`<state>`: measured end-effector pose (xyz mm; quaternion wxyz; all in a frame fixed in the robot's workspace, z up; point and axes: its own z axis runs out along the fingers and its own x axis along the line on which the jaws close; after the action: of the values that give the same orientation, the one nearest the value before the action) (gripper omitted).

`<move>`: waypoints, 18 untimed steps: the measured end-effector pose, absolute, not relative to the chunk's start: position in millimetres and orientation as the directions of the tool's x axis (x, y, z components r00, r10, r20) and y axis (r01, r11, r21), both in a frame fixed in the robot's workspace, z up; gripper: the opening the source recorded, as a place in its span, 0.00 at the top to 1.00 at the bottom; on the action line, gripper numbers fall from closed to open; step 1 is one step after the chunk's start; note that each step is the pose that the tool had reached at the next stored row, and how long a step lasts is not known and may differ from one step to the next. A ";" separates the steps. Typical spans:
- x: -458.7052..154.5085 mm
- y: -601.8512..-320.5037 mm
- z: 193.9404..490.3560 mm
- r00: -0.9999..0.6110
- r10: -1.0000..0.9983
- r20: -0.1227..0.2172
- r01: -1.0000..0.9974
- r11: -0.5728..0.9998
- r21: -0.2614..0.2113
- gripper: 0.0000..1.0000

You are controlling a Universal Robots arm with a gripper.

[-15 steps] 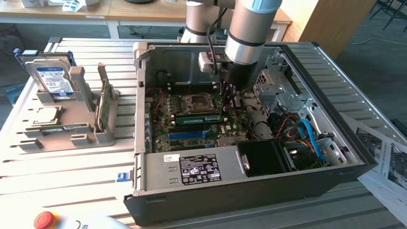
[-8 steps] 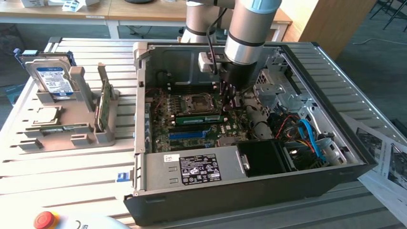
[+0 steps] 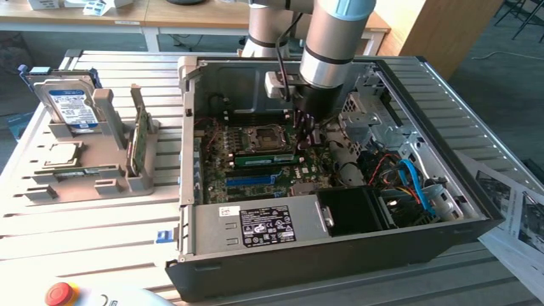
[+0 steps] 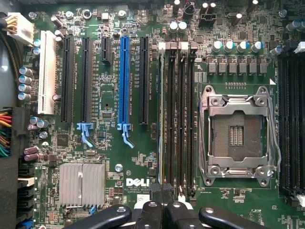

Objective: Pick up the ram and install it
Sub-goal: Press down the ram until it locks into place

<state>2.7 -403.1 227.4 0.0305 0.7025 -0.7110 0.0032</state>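
arm (image 3: 327,38) showing silver-grey tube, pale blue joint cap, black cable | gripper (image 4: 162,200) showing black links with silver screws

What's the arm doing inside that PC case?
The arm's end effector is shut, low over the memory slots beside the empty CPU socket. The ram stands on edge in a slot right under it; whether it's fully seated isn't clear. Another green stick stands in the grey rack.

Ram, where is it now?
In the exterior view the ram stands slotted in the motherboard inside the case, beside the CPU socket, close to the gripper.
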 end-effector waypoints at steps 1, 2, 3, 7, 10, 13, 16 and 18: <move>2.7 -403.1 227.0 -0.011 -0.999 0.048 -0.999 0.013 0.038 0.89; 2.7 -403.1 226.7 -0.011 -0.999 0.048 -0.999 0.013 0.038 0.89; 2.7 -403.1 226.6 -0.011 -0.999 0.048 -0.999 0.013 0.038 0.89; 2.7 -403.1 226.5 -0.011 -0.999 0.048 -0.999 0.013 0.038 0.89; 2.7 -403.0 225.6 -0.011 -0.999 0.048 -0.999 0.013 0.038 0.89; 2.7 -403.0 224.9 -0.011 -0.999 0.048 -0.999 0.013 0.038 0.89; 2.7 -403.1 224.1 -0.011 -0.999 0.048 -0.999 0.013 0.038 0.89; 2.7 -403.1 224.1 -0.011 -0.999 0.048 -0.999 0.013 0.038 0.89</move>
<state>2.7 -403.1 224.1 0.0307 0.7025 -0.7111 0.0032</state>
